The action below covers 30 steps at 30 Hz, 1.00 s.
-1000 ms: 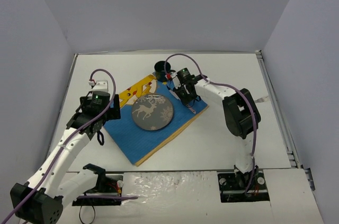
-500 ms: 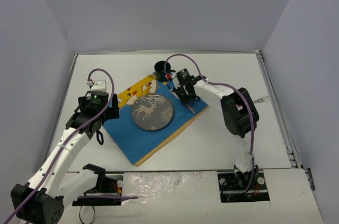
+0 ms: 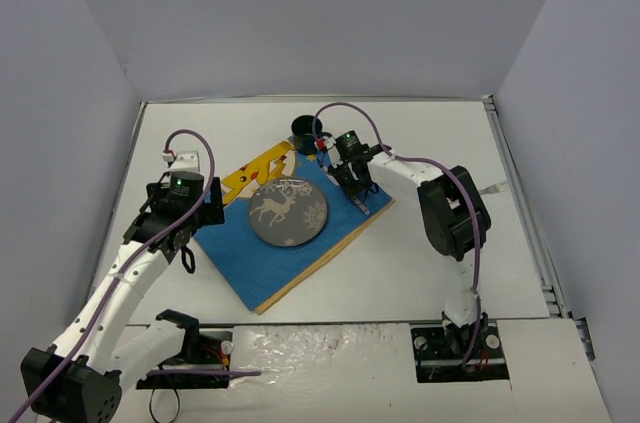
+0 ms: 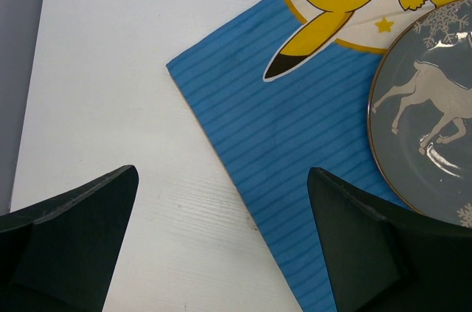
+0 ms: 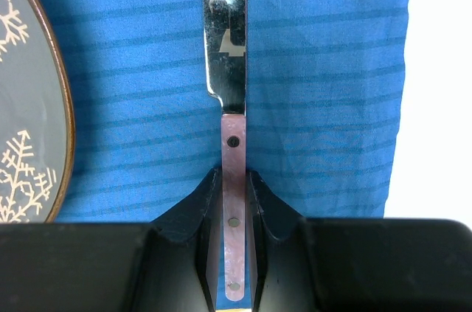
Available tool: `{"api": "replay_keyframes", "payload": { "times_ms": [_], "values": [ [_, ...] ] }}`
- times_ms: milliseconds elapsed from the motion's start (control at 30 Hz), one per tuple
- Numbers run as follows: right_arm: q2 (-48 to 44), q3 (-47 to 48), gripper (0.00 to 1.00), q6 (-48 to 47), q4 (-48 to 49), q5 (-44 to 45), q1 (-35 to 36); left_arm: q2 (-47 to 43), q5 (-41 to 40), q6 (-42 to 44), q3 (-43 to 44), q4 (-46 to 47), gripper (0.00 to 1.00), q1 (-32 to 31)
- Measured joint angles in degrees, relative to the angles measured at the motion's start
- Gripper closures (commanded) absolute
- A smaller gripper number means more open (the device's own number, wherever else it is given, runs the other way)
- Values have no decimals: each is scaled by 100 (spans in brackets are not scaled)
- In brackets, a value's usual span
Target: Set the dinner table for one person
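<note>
The white dinner table (image 3: pixel 450 263) carries a blue-and-yellow cartoon placemat (image 3: pixel 240 253) with a grey reindeer plate (image 3: pixel 288 213) on it. A knife (image 5: pixel 226 46) with a pink handle lies on the placemat just right of the plate (image 5: pixel 22 105). My right gripper (image 5: pixel 234 173) is shut on its handle, low over the mat; the top view shows the gripper (image 3: pixel 352 183) and the knife (image 3: pixel 362 205). My left gripper (image 4: pixel 221 172) is open and empty above the placemat's left corner (image 4: pixel 295 135) and bare table (image 4: pixel 110 68). The top view shows it left of the mat (image 3: pixel 195 228).
A dark cup (image 3: pixel 305 128) stands at the placemat's far corner. A silvery utensil, perhaps a fork (image 3: pixel 492 187), lies near the table's right edge. Grey walls enclose the table on three sides.
</note>
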Motion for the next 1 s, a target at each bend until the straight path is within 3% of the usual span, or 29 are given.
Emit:
{"api": "replay_keyframes", "payload": {
  "times_ms": [100,300,367,567,700,867,1000],
  "values": [
    [-20,-42,79,2,47,0,-5,0,2,2,0,0,3,4],
    [-162,-66,34,193,30,49,-34,0,20,2,0,1,3,4],
    [-350,-73,27,338,3,149,-56,0,27,0,0,2,3,8],
    [-1524,-230,18,1371,15,964,-299,0,98,0,0,4,3,44],
    [-2302,-625,14,2326,41,1515,-1063,0,147,0,0,4,3,86],
    [-2412,-1353,11,3307,13,1898,-2333,-5,182,0,0,4,3,161],
    [-2161,-1729,11,3775,-202,2012,-2879,-52,199,0,0,4,3,197]
  ]
}}
